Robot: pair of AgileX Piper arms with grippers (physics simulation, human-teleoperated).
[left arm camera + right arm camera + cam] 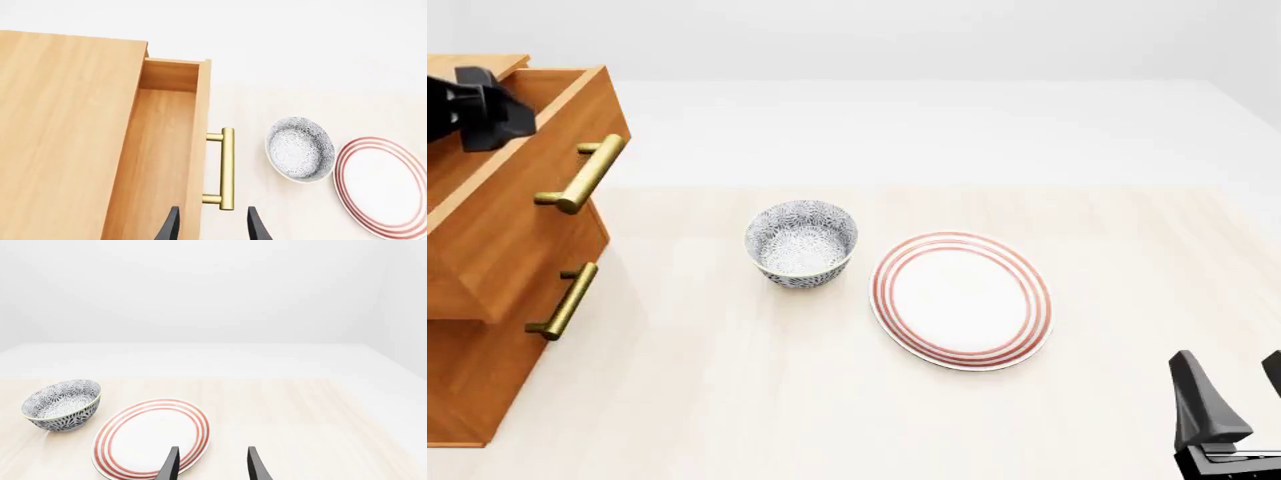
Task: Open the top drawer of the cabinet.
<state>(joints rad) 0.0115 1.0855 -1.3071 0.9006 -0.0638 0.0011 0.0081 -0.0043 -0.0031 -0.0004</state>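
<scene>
The cabinet (461,390) stands at the table's left edge; its top (67,125) fills the left part of the left wrist view. The top drawer (507,250) is pulled out toward the table's middle, and its bare inside (167,150) shows. Its brass handle (581,172) (227,167) sticks out from its front. My left gripper (213,227) (474,105) hovers above the drawer's front, open, with the handle's near end just beyond its fingertips and apart from them. My right gripper (1234,400) (212,465) is open and empty at the near right.
A blue-patterned bowl (802,243) (300,148) (62,405) sits mid-table right of the drawer. A white plate with red rings (962,298) (383,185) (152,437) lies beside it. A lower drawer's brass handle (561,300) shows under the top drawer.
</scene>
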